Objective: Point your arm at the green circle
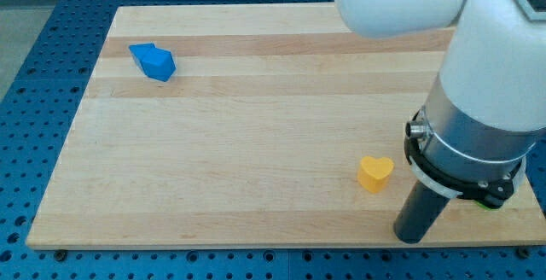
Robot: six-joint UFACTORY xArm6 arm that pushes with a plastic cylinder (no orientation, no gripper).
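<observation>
Down at the bench's (256,143) bottom-right, the end effector, a plain dark rod with no jaws to open or close, rests its tip (415,239) on the wood. A sliver of a green block (489,201) peeks from under the arm's collar, up and right of the tip, its shape hidden. The yellow heart (375,173) sits near, up-left; the blue block (153,61) is well apart, far up-left.

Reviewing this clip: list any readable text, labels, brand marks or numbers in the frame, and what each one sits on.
None: no readable text shows anywhere.
Blue angular block: plain.
Yellow heart-shaped block: plain.
Light wooden board: unmarked.
White and grey arm housing: no label visible.
My tip, to the view's right of the heart: plain dark.
</observation>
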